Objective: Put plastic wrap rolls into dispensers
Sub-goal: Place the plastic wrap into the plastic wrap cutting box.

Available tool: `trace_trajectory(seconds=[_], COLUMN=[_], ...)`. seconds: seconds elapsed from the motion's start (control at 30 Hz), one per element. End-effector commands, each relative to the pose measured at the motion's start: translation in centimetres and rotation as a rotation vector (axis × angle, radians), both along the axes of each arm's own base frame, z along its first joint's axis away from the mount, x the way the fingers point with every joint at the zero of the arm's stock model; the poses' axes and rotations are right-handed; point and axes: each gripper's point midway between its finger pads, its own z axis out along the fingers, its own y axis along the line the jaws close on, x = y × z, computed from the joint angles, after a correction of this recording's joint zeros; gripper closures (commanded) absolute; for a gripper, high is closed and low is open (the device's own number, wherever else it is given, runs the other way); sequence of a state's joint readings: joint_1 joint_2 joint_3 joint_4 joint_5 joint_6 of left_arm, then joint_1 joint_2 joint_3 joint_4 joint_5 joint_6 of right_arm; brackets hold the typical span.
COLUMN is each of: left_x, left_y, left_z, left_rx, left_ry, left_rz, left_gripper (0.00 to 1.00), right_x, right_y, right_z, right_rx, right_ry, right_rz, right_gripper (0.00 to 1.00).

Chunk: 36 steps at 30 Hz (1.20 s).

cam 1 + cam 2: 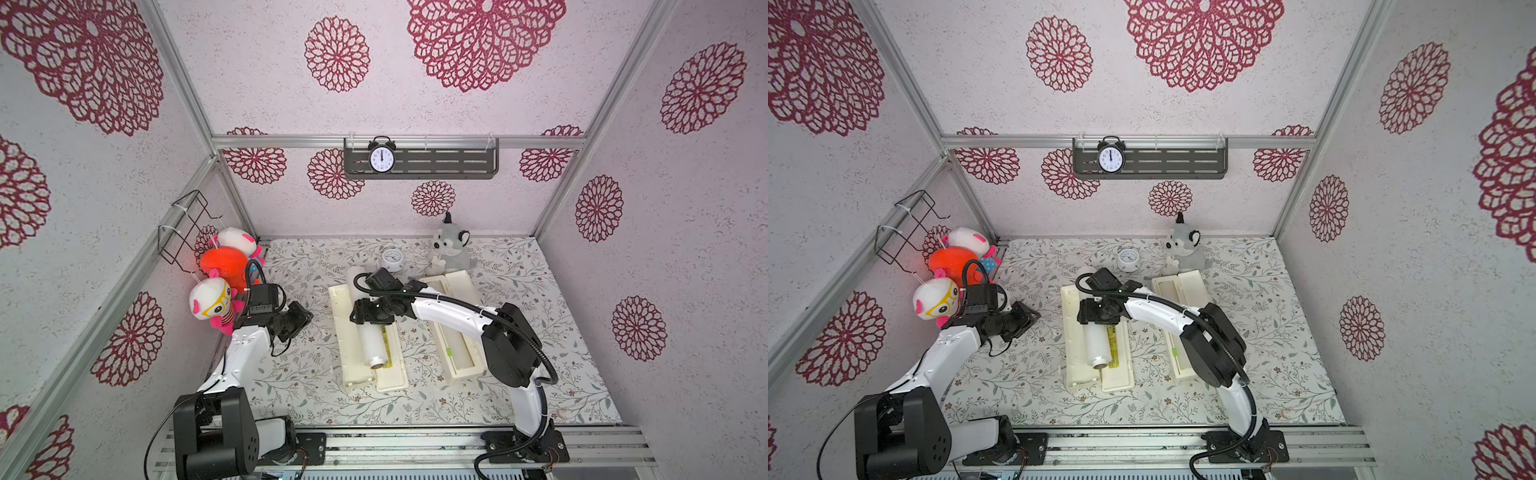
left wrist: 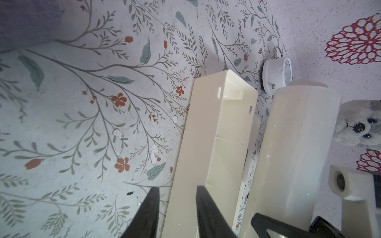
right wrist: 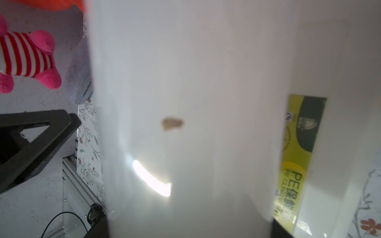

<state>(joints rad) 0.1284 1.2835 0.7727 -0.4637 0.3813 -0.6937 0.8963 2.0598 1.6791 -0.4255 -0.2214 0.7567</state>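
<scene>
A long white plastic wrap roll (image 1: 372, 345) (image 3: 185, 82) hangs lengthwise just over the open left dispenser (image 1: 351, 365), between its tray and its lid with the yellow-green label (image 3: 296, 154). My right gripper (image 1: 370, 318) (image 3: 189, 226) is shut on the roll's middle. The roll's brown core faces the front. My left gripper (image 1: 306, 318) (image 2: 177, 188) stands open and empty a little left of that dispenser (image 2: 206, 134), pointing at its side. The other dispenser (image 1: 455, 345), with a green slider, lies to the right, partly hidden by my right arm. I cannot tell what it holds.
A small white alarm clock (image 1: 391, 259) and a grey plush (image 1: 451, 249) stand behind the dispensers. Plush toys (image 1: 212, 301) and a wire basket (image 1: 187, 228) hang at the left wall close to my left arm. A shelf with a clock (image 1: 381, 160) is on the back wall.
</scene>
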Motion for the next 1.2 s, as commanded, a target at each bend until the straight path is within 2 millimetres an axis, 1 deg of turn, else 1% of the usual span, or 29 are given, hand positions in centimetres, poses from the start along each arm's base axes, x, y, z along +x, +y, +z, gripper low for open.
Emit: trace_trajectory(seconds=[0.0,0.13,0.27,0.37,0.53,0.67,0.77,0.83,1.07,1.17], left_x=[0.3,0.4,0.4,0.4,0.4,0.4,0.4,0.5,0.8,1.0], left_y=[-0.1,-0.1,-0.2,-0.3,-0.3,-0.3,-0.4,-0.5,-0.9,-1.1], left_z=[0.0,-0.4,-0.8,-0.7,-0.5,-0.7,-0.8,-0.9,-1.9,-2.1], left_rx=[-0.017,-0.014,-0.023,-0.028,-0.027,-0.032,-0.04,-0.046,-0.079,-0.082], left_ry=[-0.019,-0.016,-0.016,-0.021,-0.025,-0.023,-0.025,-0.023,-0.01,-0.008], left_rz=[0.003,-0.001,-0.005,-0.01,-0.009,-0.005,-0.003,-0.002,-0.005,-0.009], left_gripper=[0.66,0.66,0.66,0.66,0.66,0.66,0.66,0.66,0.66,0.66], right_x=[1.5,1.4,1.6,1.0,0.5,0.2,0.0,-0.2,-1.2,-1.5], right_y=[4.2,4.5,4.7,5.1,4.8,4.6,4.3,4.3,4.9,4.7], right_z=[9.3,8.8,7.7,6.5,4.5,4.7,4.5,4.2,4.2,3.2], right_rx=[0.259,0.222,0.171,0.111,0.052,0.016,-0.028,-0.044,-0.104,-0.136], right_ry=[-0.133,-0.139,-0.144,-0.145,-0.127,-0.152,-0.177,-0.185,-0.215,-0.208], right_rz=[-0.008,-0.026,-0.043,-0.024,-0.03,-0.027,-0.021,-0.012,0.032,0.038], right_gripper=[0.59,0.59,0.59,0.59,0.58,0.56,0.49,0.47,0.47,0.47])
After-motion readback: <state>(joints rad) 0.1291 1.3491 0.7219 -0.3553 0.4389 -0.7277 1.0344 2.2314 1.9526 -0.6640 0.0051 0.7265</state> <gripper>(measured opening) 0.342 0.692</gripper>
